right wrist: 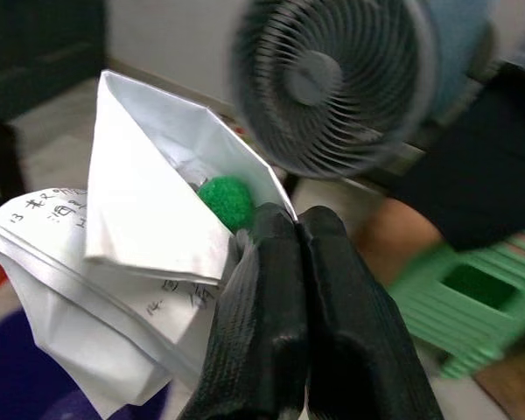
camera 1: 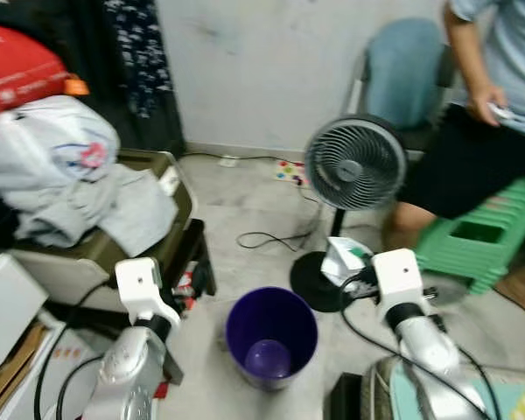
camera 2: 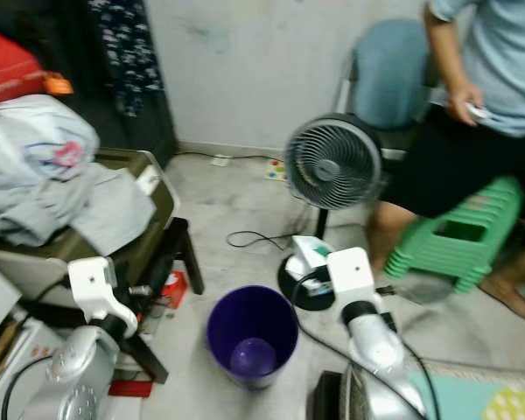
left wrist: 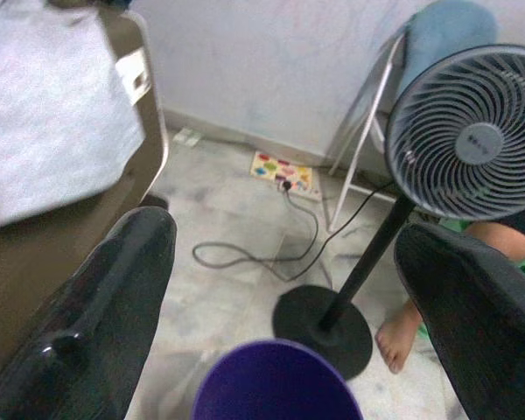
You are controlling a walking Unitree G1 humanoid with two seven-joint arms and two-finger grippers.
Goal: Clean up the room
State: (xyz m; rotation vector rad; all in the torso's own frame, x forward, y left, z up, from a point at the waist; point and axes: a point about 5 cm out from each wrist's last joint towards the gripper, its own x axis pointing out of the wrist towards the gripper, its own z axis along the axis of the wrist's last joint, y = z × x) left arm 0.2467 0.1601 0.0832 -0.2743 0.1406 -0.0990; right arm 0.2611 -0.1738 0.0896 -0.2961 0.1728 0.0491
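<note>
The right end effector (right wrist: 289, 229), fingers pressed together, pinches crumpled white paper packaging (right wrist: 131, 254) with a green spot, just beside the rim of the round purple plastic bin (camera 1: 271, 337) on the floor. The left end effector (left wrist: 289, 262) hangs spread to the left of the bin. Next, I judge, the paper must shift over the bin's mouth before release; beyond stand a black pedestal fan (camera 1: 354, 164) and a seated person (camera 1: 486, 105).

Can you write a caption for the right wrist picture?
Right gripper pinches crumpled white paper beside a standing fan.
</note>
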